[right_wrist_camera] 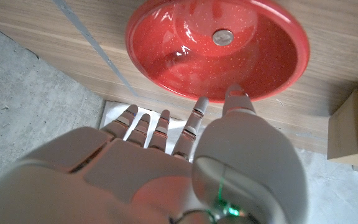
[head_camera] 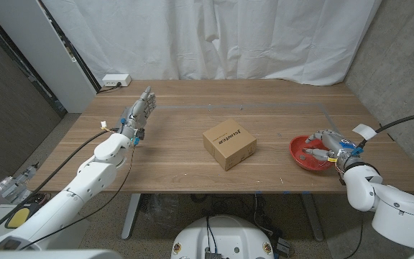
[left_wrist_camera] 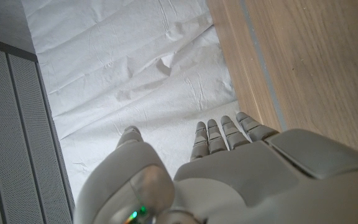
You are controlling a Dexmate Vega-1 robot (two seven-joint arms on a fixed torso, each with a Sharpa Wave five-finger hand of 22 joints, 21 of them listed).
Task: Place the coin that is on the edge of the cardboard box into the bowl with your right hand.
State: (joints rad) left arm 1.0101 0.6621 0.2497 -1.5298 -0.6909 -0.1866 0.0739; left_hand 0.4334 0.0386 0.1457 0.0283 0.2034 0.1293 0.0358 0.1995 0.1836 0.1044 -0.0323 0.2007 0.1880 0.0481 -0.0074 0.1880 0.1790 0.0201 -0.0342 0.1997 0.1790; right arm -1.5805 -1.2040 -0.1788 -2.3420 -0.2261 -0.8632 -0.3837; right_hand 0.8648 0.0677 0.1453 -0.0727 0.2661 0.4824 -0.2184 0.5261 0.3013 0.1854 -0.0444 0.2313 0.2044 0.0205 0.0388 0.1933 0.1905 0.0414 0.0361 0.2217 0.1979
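Note:
A silver coin (right_wrist_camera: 222, 37) lies inside the red bowl (right_wrist_camera: 160, 62), near its middle. In the head view the red bowl (head_camera: 298, 153) sits on the table's right side. My right hand (head_camera: 327, 144) hovers over it with fingers spread and holds nothing; the right wrist view shows its fingers (right_wrist_camera: 160, 127) apart, reaching toward the bowl's rim. The cardboard box (head_camera: 229, 143) stands at the table's middle; I see no coin on it. My left hand (head_camera: 139, 111) stands at the table's left side, fingers straight and apart, holding nothing.
A white power strip (head_camera: 115, 80) lies at the table's far left corner. A strip of grey tape (head_camera: 315, 105) runs along the table's far side and down its right. White curtain hangs behind the table (head_camera: 192, 173).

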